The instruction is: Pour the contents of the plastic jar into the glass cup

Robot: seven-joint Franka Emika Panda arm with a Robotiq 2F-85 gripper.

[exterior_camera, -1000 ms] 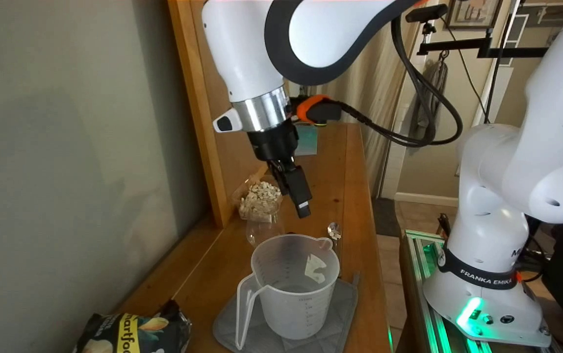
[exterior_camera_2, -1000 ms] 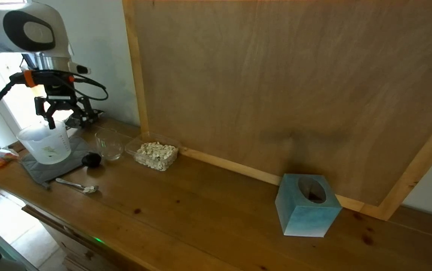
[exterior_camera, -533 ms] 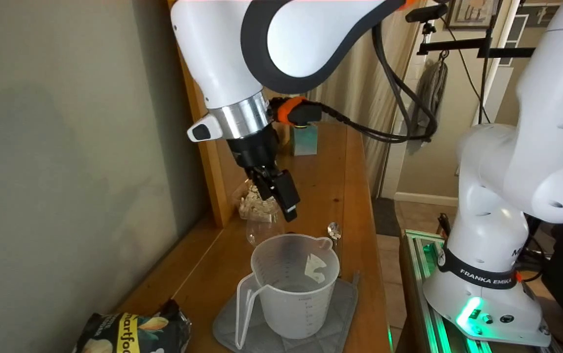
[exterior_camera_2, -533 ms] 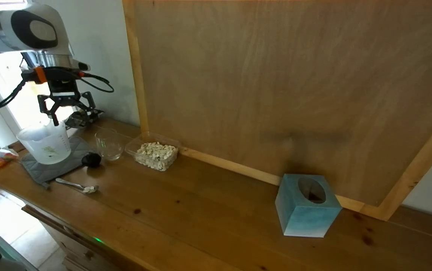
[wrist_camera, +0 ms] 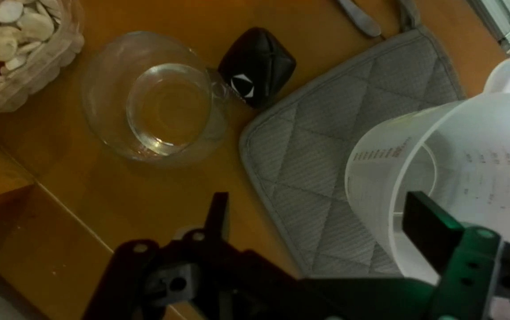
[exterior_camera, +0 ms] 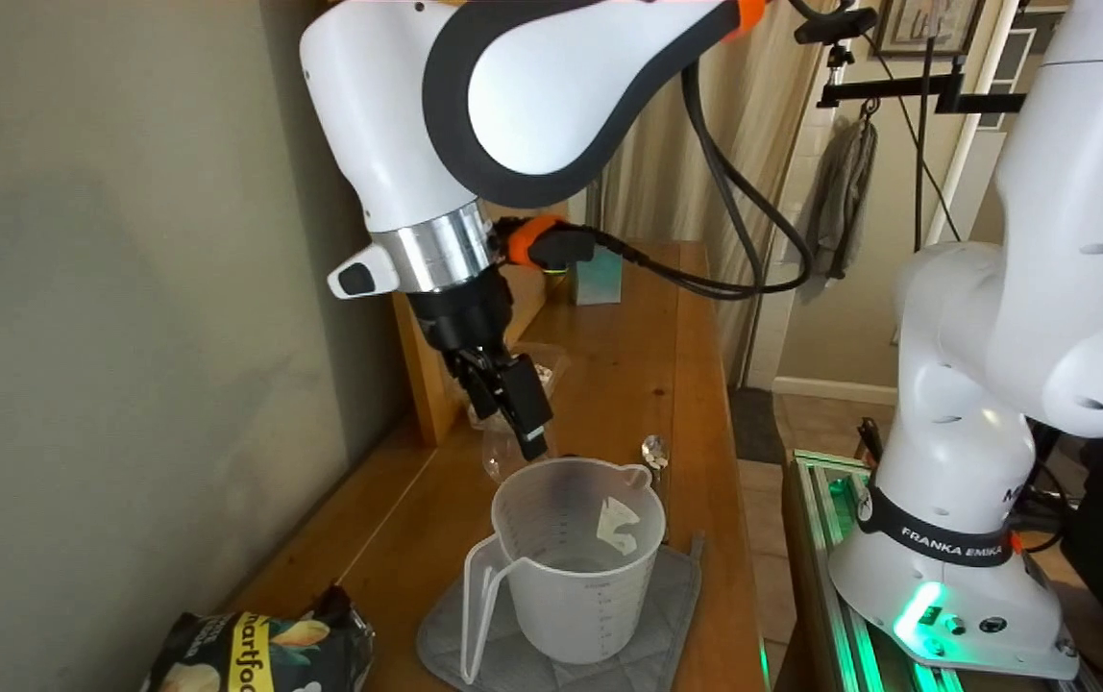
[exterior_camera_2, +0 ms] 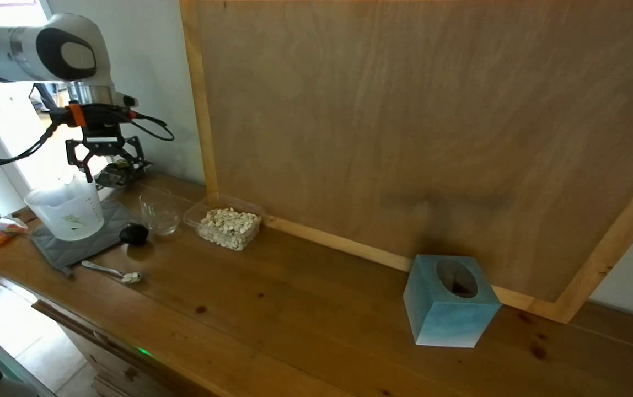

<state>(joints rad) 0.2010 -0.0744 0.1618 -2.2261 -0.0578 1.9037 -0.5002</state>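
Note:
The plastic jar (exterior_camera: 580, 615) (exterior_camera_2: 71, 215) (wrist_camera: 372, 178) stands upright on a grey quilted pad. Its handle (exterior_camera: 486, 610) faces away from the glass cup, and a pale patch shows on its inner wall; what it holds I cannot tell. Beside the pad sits the clear glass cup (exterior_camera_2: 160, 212) (wrist_camera: 166, 102), partly behind my fingers in an exterior view (exterior_camera: 497, 452). My gripper (wrist_camera: 318, 194) (exterior_camera_2: 116, 172) is open above the counter, jaws wide apart with nothing between them. In the wrist view one finger (wrist_camera: 432, 231) overlaps the jar's mouth; the opposite finger (wrist_camera: 217, 215) appears over bare wood.
A small black object (exterior_camera_2: 134, 234) (wrist_camera: 259, 66) lies between cup and pad (wrist_camera: 308, 169). Nearby are a spoon (exterior_camera_2: 112, 271) with pale flakes and a clear tub (exterior_camera_2: 228, 223) of flakes. A snack bag (exterior_camera: 263, 654), wall (exterior_camera: 129, 288), wooden panel (exterior_camera_2: 377, 138) and blue box (exterior_camera_2: 451, 303) border the counter.
The arm and open gripper have shifted toward the wall and lowered slightly, from the spoon's side to near the glass cup's side. The plastic jar and glass cup have not moved.

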